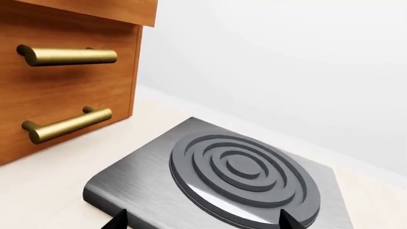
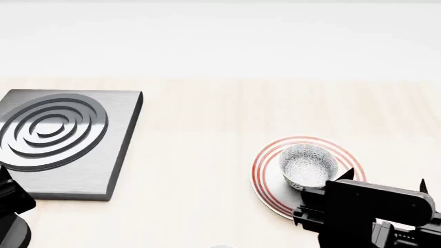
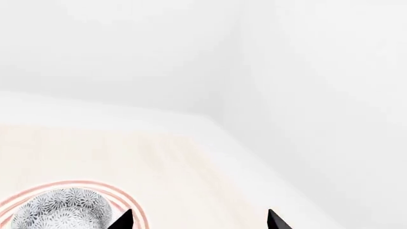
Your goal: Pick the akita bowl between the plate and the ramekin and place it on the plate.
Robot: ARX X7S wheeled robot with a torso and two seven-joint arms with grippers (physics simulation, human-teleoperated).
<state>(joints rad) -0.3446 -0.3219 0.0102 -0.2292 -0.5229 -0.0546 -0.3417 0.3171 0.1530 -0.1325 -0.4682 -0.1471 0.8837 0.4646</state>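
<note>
Black links of the left arm (image 2: 12,206) fill the near left corner of the head view; the left gripper (image 1: 202,220) shows only as two dark fingertips in its wrist view, set well apart with nothing between them, hovering over the near edge of a square brushed-metal hob plate with raised dark concentric rings (image 2: 59,142). Beside the hob, in the left wrist view, stands a brown wooden cabinet (image 1: 64,90) with two brass bar handles. Moving right across the pale wooden counter (image 2: 200,170): bare surface, then the flat round white plate with thin red rings at its rim (image 2: 265,181). The small round grey-and-white speckled akita bowl (image 2: 308,165) sits upright on that plate, toward its far side, inside the rings. No ramekin and no second bowl visible in any view. Right arm's black body (image 2: 372,209) overlaps the near right part of the plate. Right gripper (image 3: 198,220): two dark tips spread wide, empty, not touching the bowl; in the right wrist view the bowl (image 3: 60,210) lies off to one side of the nearer tip, outside the gap. Judgement: placement looks complete, bowl released and resting free. Right arm is the nearer one; the bowl lies just beyond and to the left of its gripper, so any withdrawal should go back and away from that side to avoid clipping the rim.
</note>
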